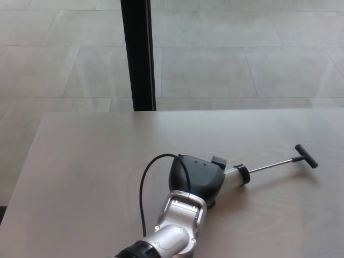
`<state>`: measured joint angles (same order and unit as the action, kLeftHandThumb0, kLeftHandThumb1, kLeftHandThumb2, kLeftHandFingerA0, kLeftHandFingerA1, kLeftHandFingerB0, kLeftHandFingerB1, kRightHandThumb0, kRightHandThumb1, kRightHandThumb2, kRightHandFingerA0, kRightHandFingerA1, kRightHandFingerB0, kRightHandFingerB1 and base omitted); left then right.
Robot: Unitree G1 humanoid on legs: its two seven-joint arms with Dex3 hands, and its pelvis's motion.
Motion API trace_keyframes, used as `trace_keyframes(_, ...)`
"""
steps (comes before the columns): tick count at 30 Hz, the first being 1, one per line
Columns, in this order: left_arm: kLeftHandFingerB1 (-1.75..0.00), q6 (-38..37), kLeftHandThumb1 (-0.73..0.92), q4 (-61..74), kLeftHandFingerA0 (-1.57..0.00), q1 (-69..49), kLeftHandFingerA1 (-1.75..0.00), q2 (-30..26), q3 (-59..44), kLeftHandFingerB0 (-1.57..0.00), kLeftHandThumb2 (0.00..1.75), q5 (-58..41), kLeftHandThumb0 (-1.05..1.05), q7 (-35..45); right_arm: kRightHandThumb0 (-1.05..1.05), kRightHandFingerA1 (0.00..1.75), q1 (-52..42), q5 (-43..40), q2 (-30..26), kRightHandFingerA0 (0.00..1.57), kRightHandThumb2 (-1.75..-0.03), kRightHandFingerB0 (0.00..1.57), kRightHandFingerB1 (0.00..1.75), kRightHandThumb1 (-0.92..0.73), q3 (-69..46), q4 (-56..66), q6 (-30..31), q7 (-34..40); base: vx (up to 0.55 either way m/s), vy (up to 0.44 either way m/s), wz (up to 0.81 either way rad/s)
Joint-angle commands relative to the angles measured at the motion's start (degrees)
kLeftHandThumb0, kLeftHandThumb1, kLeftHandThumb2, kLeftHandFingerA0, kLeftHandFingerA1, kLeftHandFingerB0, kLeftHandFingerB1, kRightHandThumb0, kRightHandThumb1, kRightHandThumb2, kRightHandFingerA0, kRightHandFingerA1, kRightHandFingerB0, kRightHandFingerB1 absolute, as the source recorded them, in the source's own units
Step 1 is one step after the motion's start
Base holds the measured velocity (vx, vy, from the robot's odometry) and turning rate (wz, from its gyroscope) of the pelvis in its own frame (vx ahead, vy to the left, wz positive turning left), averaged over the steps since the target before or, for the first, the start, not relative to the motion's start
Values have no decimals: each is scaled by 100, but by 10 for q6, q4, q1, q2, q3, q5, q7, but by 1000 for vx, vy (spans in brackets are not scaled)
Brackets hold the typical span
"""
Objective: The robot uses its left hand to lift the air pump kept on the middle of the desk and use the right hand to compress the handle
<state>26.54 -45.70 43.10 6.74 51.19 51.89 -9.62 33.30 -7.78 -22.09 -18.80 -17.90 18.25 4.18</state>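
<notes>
The air pump (232, 173) lies across the desk (80, 161) right of centre. It has a short white barrel with a black collar. Its thin metal rod (269, 165) is drawn out to the right and ends in a black T-handle (306, 156). My left hand (196, 176) comes in from the bottom and is closed over the left end of the barrel, hiding that end. A black cable (144, 188) loops out from my wrist. Whether the pump rests on the desk or is just off it cannot be told. My right hand does not show.
A black pillar (137, 54) stands behind the desk's far edge, left of centre. Pale tiled floor (242, 64) lies beyond. The desk's left edge runs diagonally down the picture's left side.
</notes>
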Motion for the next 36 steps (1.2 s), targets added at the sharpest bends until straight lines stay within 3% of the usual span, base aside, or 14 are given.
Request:
trace_keyframes(1,-136,-131,76,28,-83,-64,-175,-48,-48,-68,94,-45,-20,-83,-49,74,-4,4,10,57,-65,53,45,-83,1,-15,-33,2,0,0,0)
trace_keyframes(4,-138,-156,76,43,-82,-74,-175,-50,-63,-66,94,-52,-20,-96,-50,74,-8,3,14,59,-64,55,45,-83,3,-11,-33,2,0,0,0)
trace_keyframes(6,-103,-173,77,58,-78,-79,-175,-52,-71,-70,86,-53,-18,-111,-51,72,-10,3,19,61,-64,57,47,-83,6,-3,-25,2,0,0,0)
trace_keyframes(8,-128,-188,78,63,-75,-79,-175,-48,-83,-67,84,-60,-14,-118,-52,69,-9,10,17,60,-65,57,47,-84,12,-15,-32,0,0,0,0)
trace_keyframes(9,-107,-197,77,68,-74,-80,-175,-48,-88,-66,78,-61,-16,-125,-54,70,-10,10,17,61,-65,57,47,-83,12,-15,-30,1,0,0,0)
trace_keyframes(11,-154,-213,70,75,-76,-83,-175,-46,-101,-60,93,-66,-14,-141,-53,70,-11,11,18,61,-65,56,46,-84,14,-14,-28,0,0,0,0)
trace_keyframes(22,-157,-272,65,94,-81,-89,-175,-47,-131,-65,99,-73,-11,-145,-55,70,-19,3,31,56,-65,53,47,-84,20,-15,-25,-14,0,0,0)
trace_keyframes(23,-155,-285,66,94,-78,-89,-175,-55,-130,-66,97,-72,-12,-145,-63,69,-18,5,26,48,-106,38,55,-70,30,-13,-9,-25,0,0,0)
trace_keyframes(24,-155,-287,66,94,-78,-90,-175,-56,-131,-66,97,-71,-12,-145,-63,69,-18,6,26,48,-106,38,55,-70,32,-15,-8,-27,0,0,0)
trace_keyframes(25,-142,-292,67,94,-88,-86,-175,-67,-124,-70,94,-57,-6,-154,-75,59,-17,-5,25,34,-72,29,36,-92,34,-12,4,-43,0,0,0)
trace_keyframes(27,-154,-294,65,93,-75,-87,-175,-72,-122,-64,96,-54,-11,-157,-83,50,-18,-6,25,21,-75,17,33,-92,37,-14,5,-50,0,0,0)
trace_keyframes(28,-137,-290,69,96,-86,-86,-172,-79,-119,-69,87,-45,-10,-157,-88,48,-24,-4,19,2,-121,9,37,-85,45,-12,9,-64,0,0,0)
trace_keyframes(29,-155,-285,66,106,-73,-83,-175,-84,-124,-67,90,-47,-9,-147,-99,13,-25,-12,18,0,-128,0,4,-92,45,-7,16,-76,0,0,0)
trace_keyframes(36,-133,-271,66,143,-85,-66,-169,-122,-130,-70,74,-32,-7,-121,-97,0,-40,-42,31,0,-102,0,0,-92,51,52,50,-108,0,0,0)
